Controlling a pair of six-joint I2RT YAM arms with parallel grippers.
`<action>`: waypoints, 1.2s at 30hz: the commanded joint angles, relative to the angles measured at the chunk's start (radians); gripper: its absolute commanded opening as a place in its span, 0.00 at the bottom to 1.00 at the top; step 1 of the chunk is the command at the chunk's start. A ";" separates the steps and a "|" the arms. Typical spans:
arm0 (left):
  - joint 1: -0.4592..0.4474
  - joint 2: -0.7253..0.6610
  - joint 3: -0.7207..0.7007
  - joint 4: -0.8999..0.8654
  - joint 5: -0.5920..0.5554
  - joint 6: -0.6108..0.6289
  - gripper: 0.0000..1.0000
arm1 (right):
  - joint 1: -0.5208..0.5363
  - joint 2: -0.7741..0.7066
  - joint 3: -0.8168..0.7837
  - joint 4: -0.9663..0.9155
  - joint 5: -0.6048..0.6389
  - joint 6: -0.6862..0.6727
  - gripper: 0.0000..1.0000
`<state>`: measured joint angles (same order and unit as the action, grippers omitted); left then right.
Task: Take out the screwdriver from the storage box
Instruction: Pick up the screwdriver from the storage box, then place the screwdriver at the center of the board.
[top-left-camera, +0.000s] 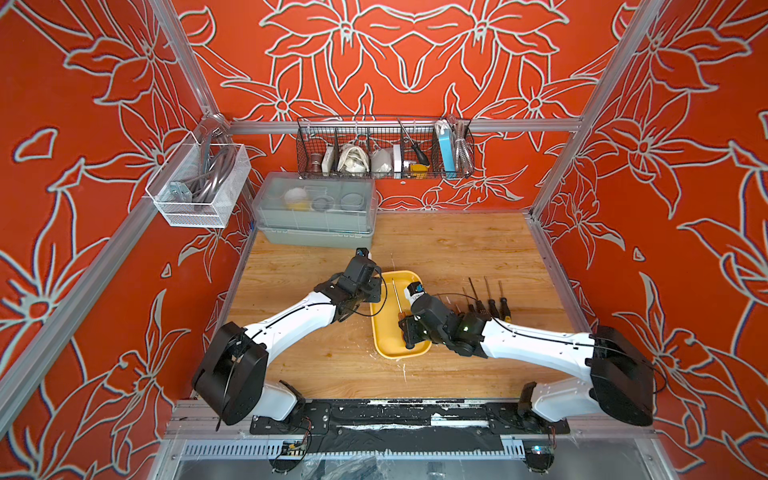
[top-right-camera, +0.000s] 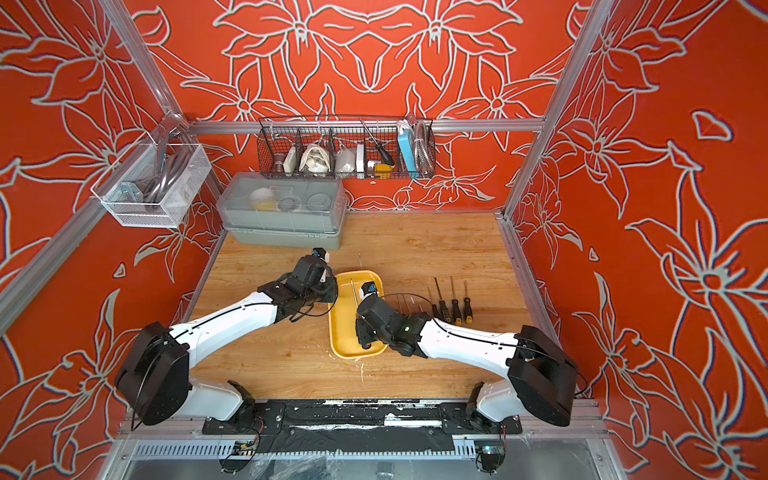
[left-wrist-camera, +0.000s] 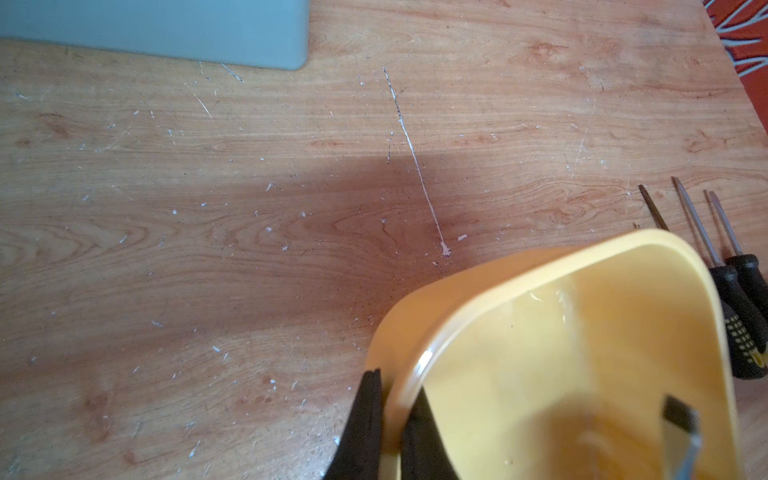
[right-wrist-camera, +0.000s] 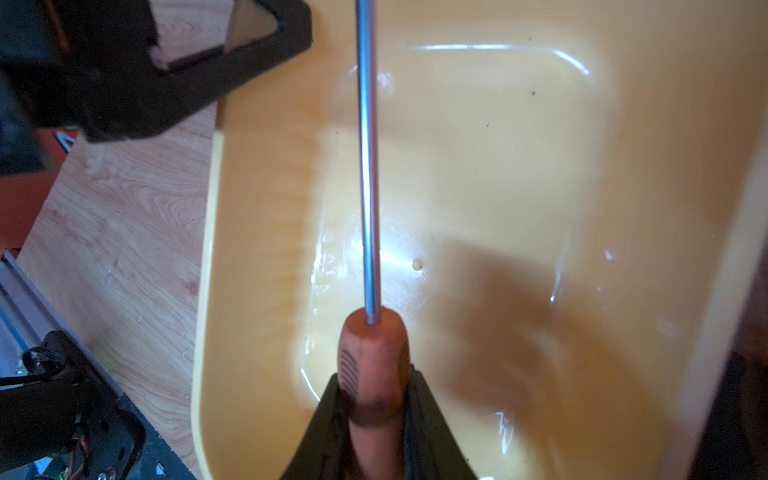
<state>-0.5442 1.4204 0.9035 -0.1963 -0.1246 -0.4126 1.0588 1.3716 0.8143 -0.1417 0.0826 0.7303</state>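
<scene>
The storage box (top-left-camera: 384, 332) (top-right-camera: 341, 332) is a shallow yellow tray lying lengthwise mid-table. My left gripper (left-wrist-camera: 397, 386) is shut on its left rim, one finger outside the wall and one inside; in both top views the left wrist covers these fingers. The screwdriver (right-wrist-camera: 374, 357) has an orange handle and a long steel shaft (top-left-camera: 396, 295) (top-right-camera: 354, 293) pointing toward the tray's far end. My right gripper (right-wrist-camera: 374, 384) (top-left-camera: 405, 330) is shut on the handle, over the tray's floor (right-wrist-camera: 498, 166). The tray's inside (left-wrist-camera: 582, 332) is otherwise bare.
Several black-handled screwdrivers (top-left-camera: 486, 301) (left-wrist-camera: 735, 299) lie in a row on the wood just right of the tray. A grey box with a translucent lid (top-left-camera: 316, 208) (left-wrist-camera: 166, 25) stands at the back left. A black wire basket (top-left-camera: 384, 149) and a white mesh basket (top-left-camera: 199, 183) hang on the walls.
</scene>
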 joint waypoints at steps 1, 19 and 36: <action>-0.004 -0.016 0.019 0.021 0.010 -0.009 0.00 | -0.017 -0.083 -0.003 -0.009 0.047 -0.034 0.00; -0.004 -0.024 -0.003 0.046 -0.010 -0.012 0.00 | -0.436 -0.392 0.014 -0.450 -0.154 -0.282 0.00; -0.004 -0.030 -0.018 0.057 -0.011 -0.016 0.00 | -0.928 -0.206 0.112 -0.612 -0.255 -0.547 0.00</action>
<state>-0.5442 1.4185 0.8917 -0.1688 -0.1341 -0.4171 0.1795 1.1492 0.9062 -0.7235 -0.1604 0.2607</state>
